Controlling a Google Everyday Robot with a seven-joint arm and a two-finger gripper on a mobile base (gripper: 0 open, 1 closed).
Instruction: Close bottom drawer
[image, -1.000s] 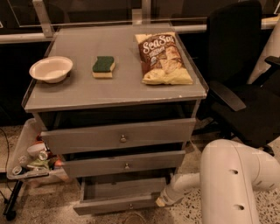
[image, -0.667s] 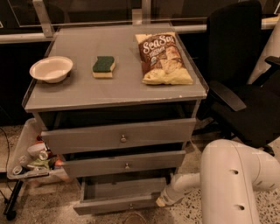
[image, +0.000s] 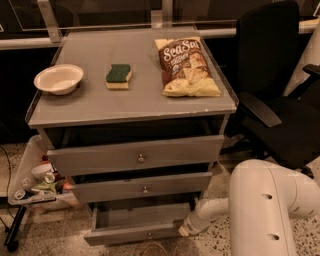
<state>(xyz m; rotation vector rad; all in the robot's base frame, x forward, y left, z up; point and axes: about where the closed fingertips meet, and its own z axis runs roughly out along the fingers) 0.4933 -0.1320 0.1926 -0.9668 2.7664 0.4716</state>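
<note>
Camera view, the only 1. The bottom drawer (image: 135, 232) is sitting pulled out at the foot of the grey cabinet (image: 130, 107), lowest of 3. Its front panel and small knob (image: 148, 235) are facing the camera. The gripper (image: 184, 230) is sitting low at the drawer's right front corner, touching or just beside the panel end; I cannot tell which. The white arm (image: 260, 210) is reaching in from lower right. Whether the gripper is clenched, released or grasping anything: cannot tell.

Risks, as I am judging them:
- Contact is sitting at 1 corner, not the middle, so an off-centre push is likely skewing the tray and jamming it on its runners.
- The gripper is risking sliding off the panel edge past the cabinet side, leaving the drawer part open.
- A hard shove is risking rocking the cabinet and shifting the things on top.

Containers:
- The bottom drawer tray is showing only bare grey floor where visible.
- The middle drawer (image: 142, 187) and top drawer (image: 137, 156) are standing slightly out, insides hidden.
- The white bowl (image: 58, 78) on top is showing a plain white inside.
- The sponge (image: 119, 75) and chip bag (image: 186, 66) are lying beside it.
- The side bin (image: 26, 165) at the left is holding a jumble of cups and cans.
</note>
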